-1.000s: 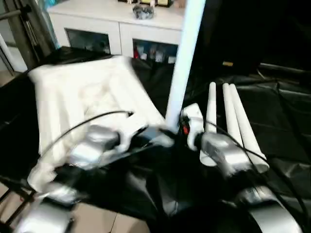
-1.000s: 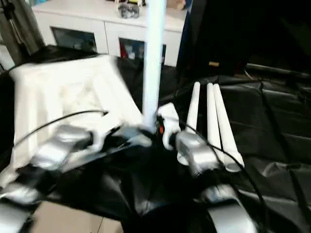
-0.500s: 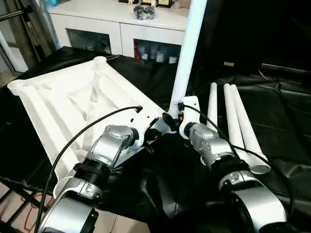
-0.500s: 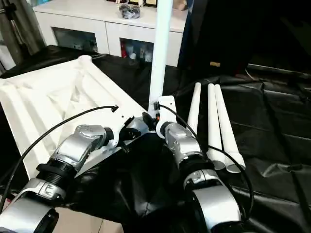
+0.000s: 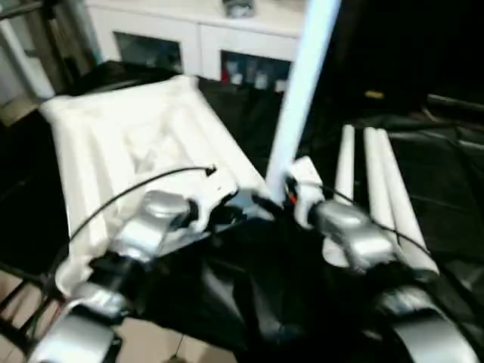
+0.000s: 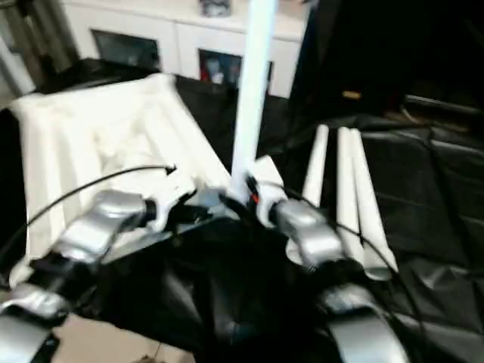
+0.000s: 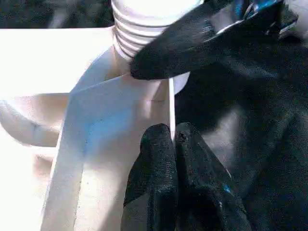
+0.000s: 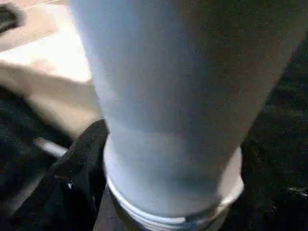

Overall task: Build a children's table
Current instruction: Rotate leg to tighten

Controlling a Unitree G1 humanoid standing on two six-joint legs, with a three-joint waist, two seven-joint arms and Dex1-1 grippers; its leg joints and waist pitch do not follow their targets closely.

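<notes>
the left fingers were pressed shut on a thin rib edge of the upturned tabletop on the black-draped bench; the right fingers lay beside the upright leg, their width unclear. with that leg merely seated in its corner socket, it could tilt or pop out if let go, while three spare legs lay beside.

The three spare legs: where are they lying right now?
In the left eye view, the three spare legs lie side by side on the black-draped table, right of the upright leg and beyond the right forearm.
</notes>
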